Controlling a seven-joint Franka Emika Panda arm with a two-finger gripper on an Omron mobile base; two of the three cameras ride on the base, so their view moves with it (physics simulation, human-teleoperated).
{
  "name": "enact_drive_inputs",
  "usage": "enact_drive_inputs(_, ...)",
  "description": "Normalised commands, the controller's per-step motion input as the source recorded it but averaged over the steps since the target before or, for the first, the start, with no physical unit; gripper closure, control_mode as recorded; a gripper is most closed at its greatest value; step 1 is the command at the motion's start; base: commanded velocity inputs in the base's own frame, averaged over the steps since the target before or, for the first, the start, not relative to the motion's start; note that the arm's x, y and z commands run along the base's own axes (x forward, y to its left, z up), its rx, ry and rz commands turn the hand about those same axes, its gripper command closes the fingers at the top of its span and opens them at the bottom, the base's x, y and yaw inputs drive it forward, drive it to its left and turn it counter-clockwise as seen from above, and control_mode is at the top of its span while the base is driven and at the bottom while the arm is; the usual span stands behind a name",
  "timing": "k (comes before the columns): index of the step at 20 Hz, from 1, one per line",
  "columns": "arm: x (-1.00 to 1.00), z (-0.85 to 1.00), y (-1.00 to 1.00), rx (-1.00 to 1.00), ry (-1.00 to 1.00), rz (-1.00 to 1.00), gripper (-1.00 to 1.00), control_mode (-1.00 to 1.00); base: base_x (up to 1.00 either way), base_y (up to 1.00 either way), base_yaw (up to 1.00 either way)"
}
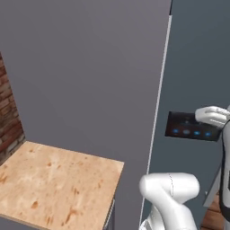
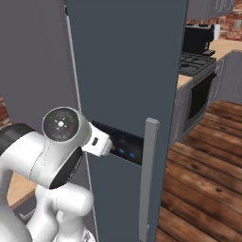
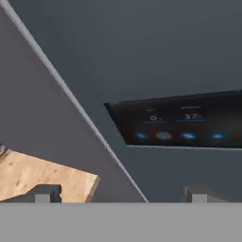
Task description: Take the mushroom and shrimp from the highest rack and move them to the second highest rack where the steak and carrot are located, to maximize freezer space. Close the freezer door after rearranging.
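Freezer door [image 2: 127, 71] is shut, a dark blue-grey slab facing the arm. The food and racks sit behind it and can't be seen.

Gripper [image 3: 120, 194] stands wide open, holding nothing. The 2 fingertips [image 3: 46, 194] poke up at 6 o'clock in the hand view, well apart, with counter edge, grey wall and door between them. How near they are to the door can't be told.

Panel [image 3: 184, 120], black with blue lights and faint digits, is set in the door at 3 o'clock of the hand view, above the right fingertip. In the left base view the panel [image 1: 191, 126] is at 3 o'clock, partly covered by the white hand [image 1: 211, 116]. In the right base view the panel [image 2: 124, 147] lies near the middle of the door, just beside the hand's end.

Handle [image 2: 148, 179], a pale grey upright bar, sits at 5 o'clock on the door, right of the panel.

Grey side wall [image 1: 85, 76] stands left of the door, a thin light seam between them. Wooden counter [image 1: 54, 182] lies at 7 o'clock in the left base view, touching that wall, with brick [image 1: 8, 117] at 9 o'clock.

Stove [image 2: 198, 66] with dark oven front is at 2 o'clock in the right base view, beyond the door edge. Plank floor [image 2: 203, 189] is at 4 o'clock.

The arm's big joint [image 2: 60, 124] blocks the door's lower left in the right base view.
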Motion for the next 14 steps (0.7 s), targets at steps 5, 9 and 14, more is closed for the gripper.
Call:
enact_drive_inputs(5, 0.23, 0.2, -0.44, 0.52, 0.0, -0.31, -1.0, -1.0, 0.0, 0.0, 0.0)
enact_drive_inputs(9, 0.46, 0.19, -0.26, 0.44, 0.0, -0.37, -1.0, -1.0, 0.0, 0.0, 0.0)
enact_drive_inputs(14, 0.57, 0.1, -0.19, 0.36, 0.0, -0.47, -1.0, -1.0, 0.0, 0.0, 0.0)
